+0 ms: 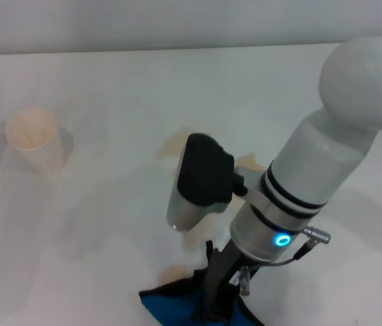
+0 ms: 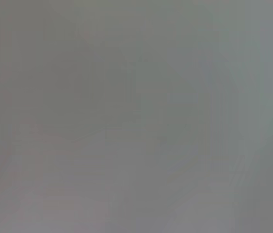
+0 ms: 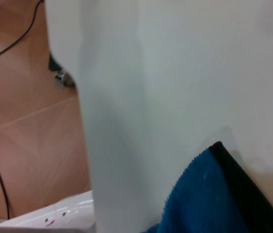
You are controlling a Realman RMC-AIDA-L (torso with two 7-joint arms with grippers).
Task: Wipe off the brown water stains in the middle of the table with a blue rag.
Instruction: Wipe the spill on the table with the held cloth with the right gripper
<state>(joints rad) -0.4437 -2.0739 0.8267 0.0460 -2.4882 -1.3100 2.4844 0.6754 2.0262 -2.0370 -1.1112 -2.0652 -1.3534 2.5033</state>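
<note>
right tool [image 1: 211, 299]: dark, low in the head view near the front edge of the worktop [image 1: 109, 102], pressed into the blue rag [image 1: 177, 305]; fingers largely buried in the cloth, so whether they clench it cannot be told. blue rag: bright blue with black edging, bunched under the tool, cut off by the lower frame edge; the right wrist view shows a corner of it [image 3: 204, 194] lying on the white surface.
right arm [image 1: 299, 183]: white and grey, a lit blue ring near the wrist, a black camera block beside it; it stands in front of most of the middle of the worktop.
brown water stains [image 1: 174, 144]: faint tan patches just beyond and beside the arm, partly hidden by it; outline hard to make out.
paper cup [image 1: 34, 139]: cream, upright, well apart on the left.
floor [image 3: 24, 121]: tan tiles with black cables, seen past the worktop edge in the right wrist view.
left tool: not seen; left wrist view a featureless grey.
</note>
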